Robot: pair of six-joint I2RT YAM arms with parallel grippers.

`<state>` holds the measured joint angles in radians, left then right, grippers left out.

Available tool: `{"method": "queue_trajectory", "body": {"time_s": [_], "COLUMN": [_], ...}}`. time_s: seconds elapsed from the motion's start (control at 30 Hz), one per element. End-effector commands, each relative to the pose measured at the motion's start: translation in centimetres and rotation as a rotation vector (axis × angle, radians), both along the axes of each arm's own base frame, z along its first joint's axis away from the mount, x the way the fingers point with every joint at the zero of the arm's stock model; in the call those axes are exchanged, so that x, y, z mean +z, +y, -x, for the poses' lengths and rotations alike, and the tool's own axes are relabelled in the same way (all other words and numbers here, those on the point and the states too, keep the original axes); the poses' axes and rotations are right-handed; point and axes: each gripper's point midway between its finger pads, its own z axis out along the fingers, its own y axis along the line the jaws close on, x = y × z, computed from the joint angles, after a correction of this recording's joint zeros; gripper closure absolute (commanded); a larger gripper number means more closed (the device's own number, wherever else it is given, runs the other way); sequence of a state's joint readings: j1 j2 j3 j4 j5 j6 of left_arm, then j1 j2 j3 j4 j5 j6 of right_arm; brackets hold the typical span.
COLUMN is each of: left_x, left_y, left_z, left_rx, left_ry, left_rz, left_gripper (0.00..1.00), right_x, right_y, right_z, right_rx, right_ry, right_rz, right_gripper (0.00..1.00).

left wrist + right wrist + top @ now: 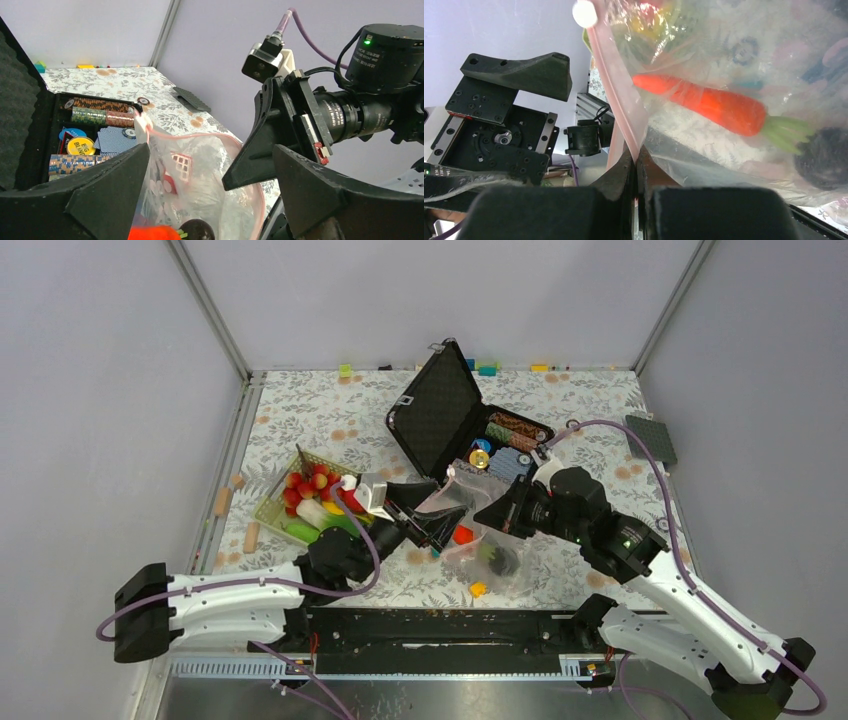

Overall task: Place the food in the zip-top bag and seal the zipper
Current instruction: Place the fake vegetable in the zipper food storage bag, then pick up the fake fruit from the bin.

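Near the table's left edge more food (pixel 305 485) lies in the green basket (pixel 263 510). The left gripper (pixel 210 165) is held wide open and empty at the mouth of the zip-top bag (pixel 485 545), which sits by the middle of the near edge with a carrot (pixel 714 105) and a dark fruit (pixel 824 157) inside. The film is judged light, limp and slippery, so the stiffer pink zipper (pixel 616 95) is the place to be gripped, and the right gripper (pixel 637 167) is clamped shut on it.

One bag (pixel 724 40), one carrot (pixel 714 102), one dark fruit (pixel 821 157), one basket (pixel 266 510), one case (pixel 435 415).
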<state>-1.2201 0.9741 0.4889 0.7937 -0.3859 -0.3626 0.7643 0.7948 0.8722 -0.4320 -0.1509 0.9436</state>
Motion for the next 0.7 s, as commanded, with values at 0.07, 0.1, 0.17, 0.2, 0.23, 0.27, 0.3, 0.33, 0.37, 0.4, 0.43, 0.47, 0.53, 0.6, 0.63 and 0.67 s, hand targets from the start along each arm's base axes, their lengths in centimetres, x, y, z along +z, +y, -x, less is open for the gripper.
{"method": "queue_trajectory", "body": {"time_s": [0.07, 0.1, 0.17, 0.2, 0.23, 0.27, 0.3, 0.33, 0.37, 0.4, 0.43, 0.47, 0.53, 0.6, 0.63, 0.67], "left_x": [2.4, 2.4, 2.6, 2.6, 2.5, 2.4, 2.2, 1.9, 1.5, 1.1, 0.7, 0.3, -0.7, -2.0, -2.5, -3.1], "left_y": [0.2, 0.5, 1.5, 2.4, 3.2, 4.2, 5.0, 5.7, 6.4, 7.3, 8.3, 9.4, 11.9, 14.4, 15.4, 16.4], "left_z": [1.2, 1.1, 0.3, -0.4, -0.9, -1.6, -1.9, -2.2, -2.5, -2.7, -2.9, -3.1, -4.1, -5.1, -5.7, -6.4], "left_rx": [-0.055, -0.04, 0.019, 0.074, 0.123, 0.186, 0.23, 0.264, 0.301, 0.337, 0.375, 0.417, 0.507, 0.575, 0.596, 0.614], "left_ry": [0.002, 0.023, 0.09, 0.143, 0.183, 0.222, 0.256, 0.281, 0.313, 0.346, 0.379, 0.407, 0.473, 0.548, 0.578, 0.603], "left_rz": [-0.035, -0.057, -0.07, -0.071, -0.076, -0.085, -0.098, -0.115, -0.135, -0.156, -0.176, -0.188, -0.185, -0.175, -0.17, -0.168], "left_gripper": [0.01, 0.01, 0.01, 0.01, 0.01, 0.01, 0.01, 0.01, 0.01, 0.01, 0.01, 0.01, 0.01, 0.01, 0.01, 0.01], "right_x": [3.2, 3.2, 2.9, 2.6, 2.4, 2.0, 1.7, 1.4, 1.0, 0.7, 0.4, 0.2, -0.3, -0.8, -1.0, -1.2], "right_y": [-0.5, -0.6, -1.0, -1.3, -1.6, -2.0, -2.3, -2.6, -2.9, -3.1, -3.3, -3.5, -3.7, -4.0, -4.0, -3.9], "right_z": [-1.3, -1.4, -1.8, -2.0, -2.2, -2.5, -2.7, -2.9, -3.0, -3.1, -3.1, -3.0, -3.0, -3.0, -3.0, -2.9], "right_rx": [-0.058, -0.067, -0.087, -0.101, -0.116, -0.133, -0.146, -0.152, -0.157, -0.16, -0.158, -0.155, -0.146, -0.152, -0.149, -0.139], "right_ry": [-0.098, -0.108, -0.124, -0.127, -0.131, -0.136, -0.141, -0.144, -0.145, -0.147, -0.149, -0.148, -0.155, -0.153, -0.151, -0.15], "right_rz": [-0.051, -0.044, -0.024, -0.008, 0.013, 0.037, 0.061, 0.086, 0.11, 0.131, 0.156, 0.171, 0.203, 0.218, 0.223, 0.227], "right_gripper": [1.0, 1.0, 1.0, 1.0, 1.0, 1.0, 1.0, 1.0, 1.0, 1.0, 1.0, 1.0, 1.0, 1.0, 1.0, 1.0]}}
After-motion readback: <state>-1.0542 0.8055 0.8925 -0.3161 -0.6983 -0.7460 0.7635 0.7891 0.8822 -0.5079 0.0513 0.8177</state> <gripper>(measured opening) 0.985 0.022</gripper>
